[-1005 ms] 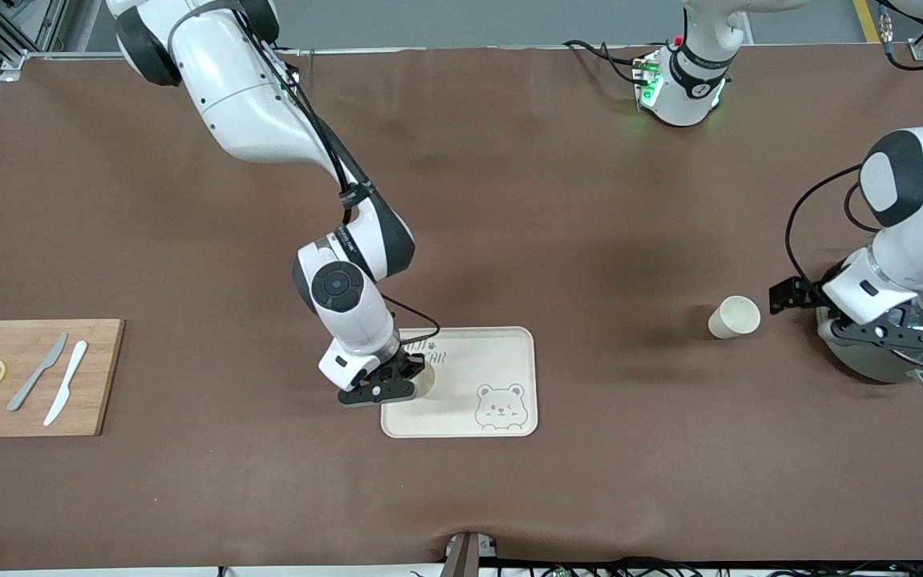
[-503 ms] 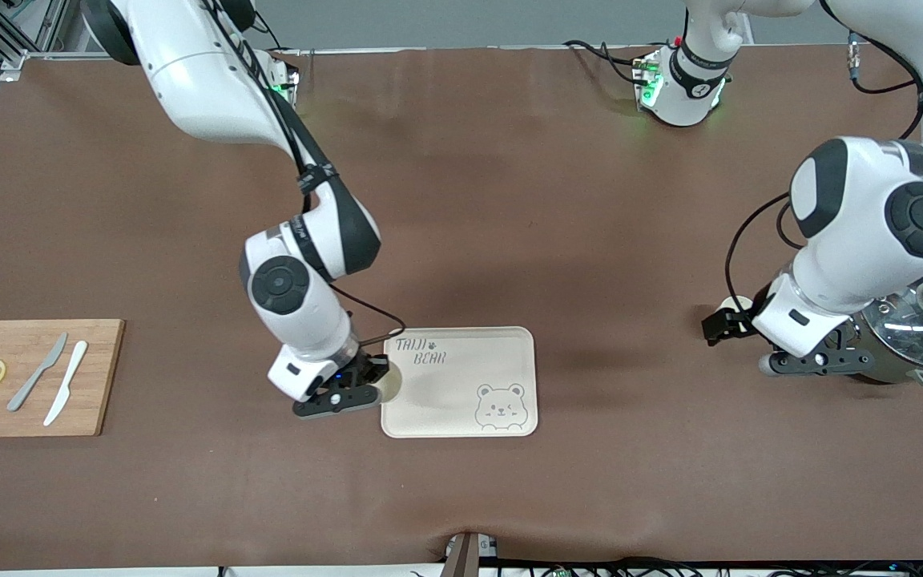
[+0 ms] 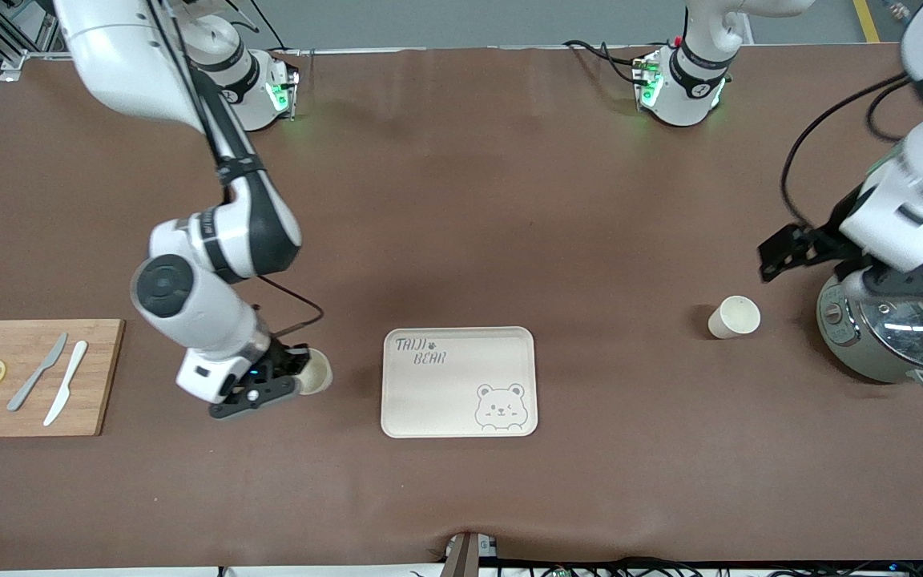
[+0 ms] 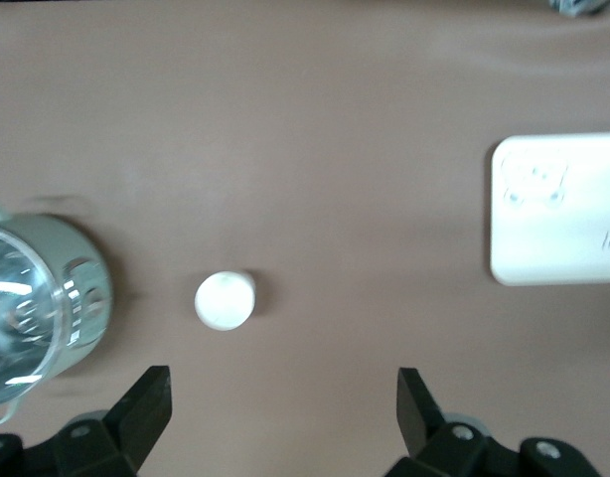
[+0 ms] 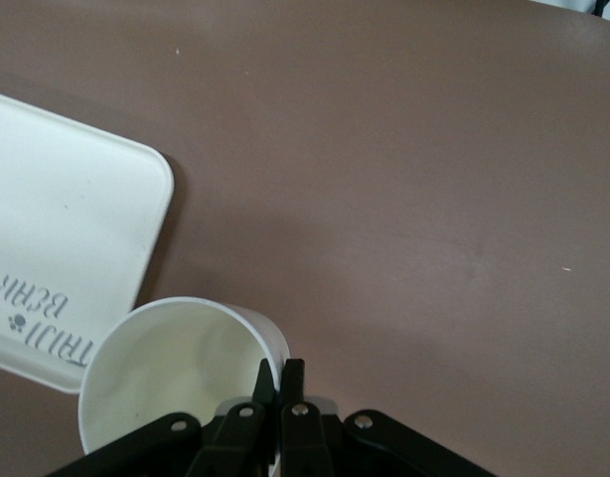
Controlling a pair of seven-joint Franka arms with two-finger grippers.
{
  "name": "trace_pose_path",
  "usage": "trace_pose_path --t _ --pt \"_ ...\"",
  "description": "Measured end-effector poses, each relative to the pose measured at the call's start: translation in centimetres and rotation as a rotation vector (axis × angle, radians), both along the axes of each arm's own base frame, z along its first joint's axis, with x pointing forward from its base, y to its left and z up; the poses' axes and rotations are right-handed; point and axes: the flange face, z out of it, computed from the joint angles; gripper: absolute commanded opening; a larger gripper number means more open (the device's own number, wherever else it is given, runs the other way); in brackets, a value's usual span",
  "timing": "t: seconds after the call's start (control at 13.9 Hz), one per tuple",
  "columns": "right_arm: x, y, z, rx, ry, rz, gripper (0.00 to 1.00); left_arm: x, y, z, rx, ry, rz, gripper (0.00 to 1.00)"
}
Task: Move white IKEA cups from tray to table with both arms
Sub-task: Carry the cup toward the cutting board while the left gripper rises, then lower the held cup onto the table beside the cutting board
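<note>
One white cup (image 3: 316,373) is held by its rim in my right gripper (image 3: 292,377), which is shut on it. It hangs over the bare table between the cutting board and the bear-printed tray (image 3: 459,393). The right wrist view shows that cup (image 5: 171,378) with one finger inside and one outside its wall, my right gripper (image 5: 282,381) pinching it. The second white cup (image 3: 734,316) stands upright on the table beside the pot. My left gripper (image 3: 786,250) is open and empty, raised over the table above that cup. In the left wrist view the cup (image 4: 225,300) lies well below my left gripper (image 4: 283,402).
A steel pot with a glass lid (image 3: 890,332) stands at the left arm's end, close to the standing cup. A wooden cutting board (image 3: 101,377) with two lemon slices and two knives lies at the right arm's end. The tray also shows in the left wrist view (image 4: 558,214) and the right wrist view (image 5: 57,248).
My right gripper has carried its cup from over the tray's corner toward the cutting board. My left gripper went to the standing cup, then rose away open; that cup has not moved.
</note>
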Motion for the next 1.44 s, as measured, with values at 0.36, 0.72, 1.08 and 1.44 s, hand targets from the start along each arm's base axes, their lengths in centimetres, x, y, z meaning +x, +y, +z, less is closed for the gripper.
trace_pose_path --t 0.36,0.72,1.08,1.44 --pt "-0.8 -10.1 -1.4 -0.001 0.035 0.146 0.00 -3.1 6.5 3.4 -0.008 0.043 -0.059 1.00" --pt "-0.8 -16.9 -2.5 0.021 0.030 0.219 0.00 -4.5 4.0 3.5 -0.007 0.083 -0.102 1.00" --pt "-0.5 -20.3 -5.5 0.030 -0.006 0.266 0.00 -4.6 4.6 2.8 -0.006 0.099 -0.092 1.00" --pt "-0.1 -20.3 -10.1 0.014 -0.020 0.275 0.00 -4.4 7.3 2.1 -0.007 0.114 -0.051 1.00"
